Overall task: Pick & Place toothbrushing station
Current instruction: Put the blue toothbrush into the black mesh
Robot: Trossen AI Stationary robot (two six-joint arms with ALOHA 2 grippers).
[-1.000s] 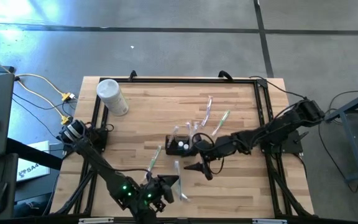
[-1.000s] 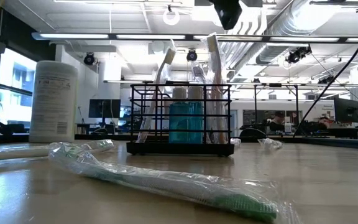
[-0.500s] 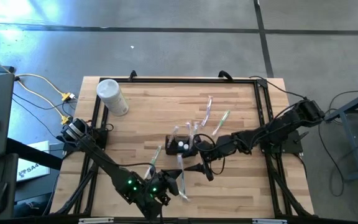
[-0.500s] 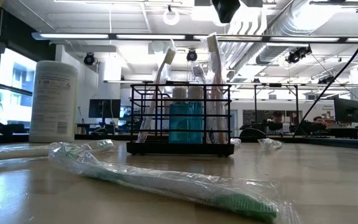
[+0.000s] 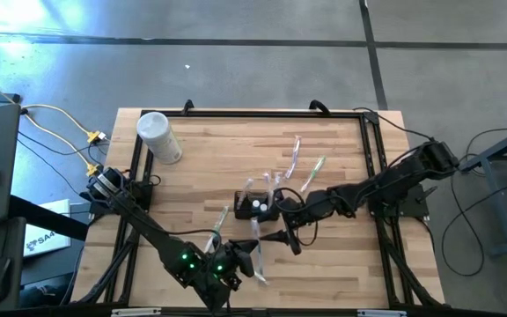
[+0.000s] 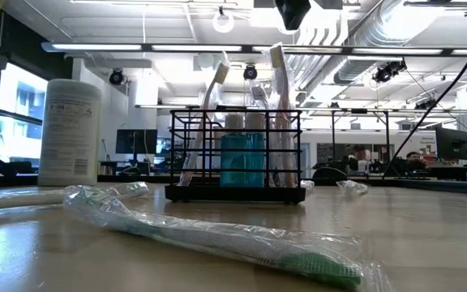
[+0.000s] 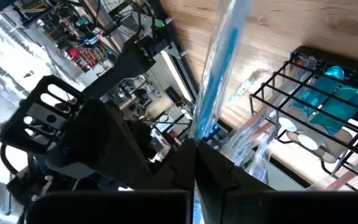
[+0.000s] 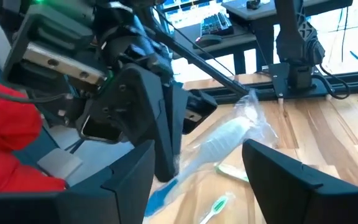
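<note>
The toothbrushing station, a black wire caddy (image 5: 258,205), stands on the table's middle with toothbrushes and a teal item upright in it (image 6: 235,154). My left gripper (image 5: 246,255) is near the table's front edge, shut on a blue toothbrush in a clear wrapper (image 7: 219,62). My right gripper (image 5: 282,236) hovers open just right of it, in front of the caddy. In the right wrist view its fingers stand on either side of the held toothbrush (image 8: 222,140) without touching it. My left gripper pinches the wrapped blue toothbrush between its two shut fingers, around its middle. The rest sticks out both ways, toward the caddy and toward the table's front edge. The toothbrush is lifted clear of the table, slanting over it.
A white lidded cylinder (image 5: 158,136) stands at the far left. Wrapped toothbrushes lie loose: a green one (image 5: 218,225) left of the caddy, two (image 5: 304,165) beyond it, one close to the low camera (image 6: 217,239). A black frame rail (image 5: 370,150) edges the table.
My left gripper has swung a little toward the caddy, staying shut. The wrapped toothbrush has gone with it, still clear of the table.
</note>
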